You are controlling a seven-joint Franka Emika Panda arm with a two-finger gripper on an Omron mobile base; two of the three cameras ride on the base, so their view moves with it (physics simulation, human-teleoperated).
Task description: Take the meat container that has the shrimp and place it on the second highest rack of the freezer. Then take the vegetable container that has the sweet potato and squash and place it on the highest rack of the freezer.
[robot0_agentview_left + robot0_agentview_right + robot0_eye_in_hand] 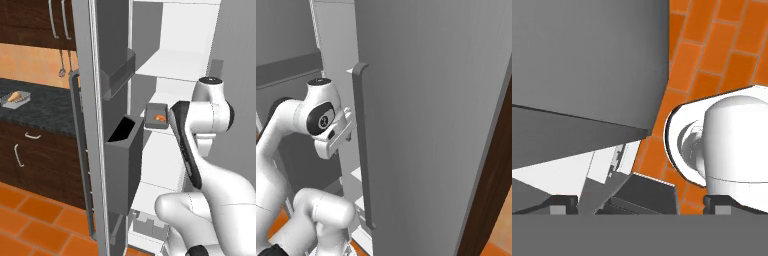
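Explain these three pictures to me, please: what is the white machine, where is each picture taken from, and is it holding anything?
The white machine is a robot arm on a driving base in a simulated kitchen. Two cameras ride behind it: the left one looks into the open freezer with its white shelves, the right one sees the arm beside a grey fridge door. The third camera sits on the hand; its end effector stands open, holding nothing. On a freezer shelf rests a small grey container with an orange shrimp inside. Farther left, on the dark counter, lies a tray holding orange vegetables.

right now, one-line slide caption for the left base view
Small grey shrimp tray sits on a white freezer shelf behind the open grey door, white arm beside it.
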